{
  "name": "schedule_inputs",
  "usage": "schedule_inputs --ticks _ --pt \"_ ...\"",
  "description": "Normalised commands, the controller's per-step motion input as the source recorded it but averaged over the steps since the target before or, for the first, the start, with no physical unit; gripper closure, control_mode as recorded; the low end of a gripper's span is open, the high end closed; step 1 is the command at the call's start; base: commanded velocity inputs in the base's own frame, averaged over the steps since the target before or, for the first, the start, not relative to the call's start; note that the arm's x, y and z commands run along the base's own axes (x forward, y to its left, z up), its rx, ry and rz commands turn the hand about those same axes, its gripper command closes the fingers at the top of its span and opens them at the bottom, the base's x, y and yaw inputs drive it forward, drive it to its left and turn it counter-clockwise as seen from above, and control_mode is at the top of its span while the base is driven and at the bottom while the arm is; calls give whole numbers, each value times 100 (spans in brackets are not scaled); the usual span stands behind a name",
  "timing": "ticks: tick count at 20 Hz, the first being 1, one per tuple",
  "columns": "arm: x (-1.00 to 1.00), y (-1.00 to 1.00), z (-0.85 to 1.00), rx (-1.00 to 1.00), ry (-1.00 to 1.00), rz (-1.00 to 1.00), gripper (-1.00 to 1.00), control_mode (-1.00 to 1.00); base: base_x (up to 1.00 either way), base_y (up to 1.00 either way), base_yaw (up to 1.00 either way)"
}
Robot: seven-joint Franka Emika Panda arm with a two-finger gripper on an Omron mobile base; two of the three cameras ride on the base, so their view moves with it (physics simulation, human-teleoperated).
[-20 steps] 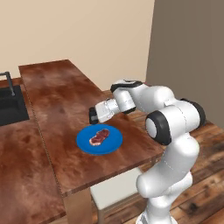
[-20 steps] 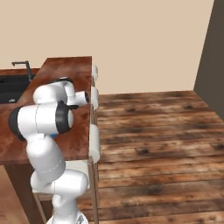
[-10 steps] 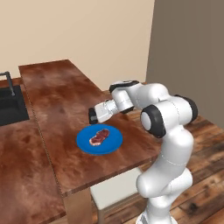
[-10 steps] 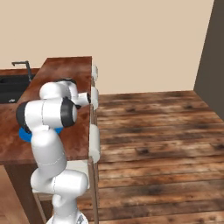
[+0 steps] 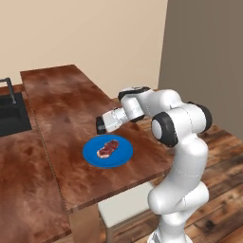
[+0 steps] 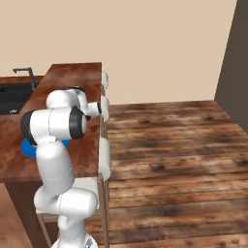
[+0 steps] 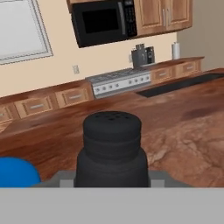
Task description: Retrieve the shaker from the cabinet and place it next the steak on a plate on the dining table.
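Left base view first: plain beige wall, with the dark glossy dining table (image 5: 61,118) running away from the camera. The blue plate (image 5: 107,152) sits near the table's edge with the steak (image 5: 108,147) on it. The gripper (image 5: 99,126) hangs just above the table, right beside the plate's far rim. From here it's just a dark blob, so I can't read the shaker's tilt.

Right base view: same table, plank floor off to the side. The arm's own bulk covers most of the action; just a sliver of blue peeks out by the elbow.

Hand view: kitchen backdrop with microwave (image 7: 103,21) and stove (image 7: 118,81), tabletop stretching ahead. The shaker (image 7: 112,151) is pinched between the fingers, cap end pointing up, long axis running across the gripper's pointing direction, so it looks upright.

Letting go like this probably means it lands standing on its base.
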Motion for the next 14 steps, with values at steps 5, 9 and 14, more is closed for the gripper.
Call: schedule_inputs --ticks 5,9,14 --pt "0 3 -16 0 0 1 100 -100 0 0 0" --pt "2 0 -18 0 0 1 100 -100 0 0 0" --pt "1 0 -20 1 0 2 100 -100 0 0 0"
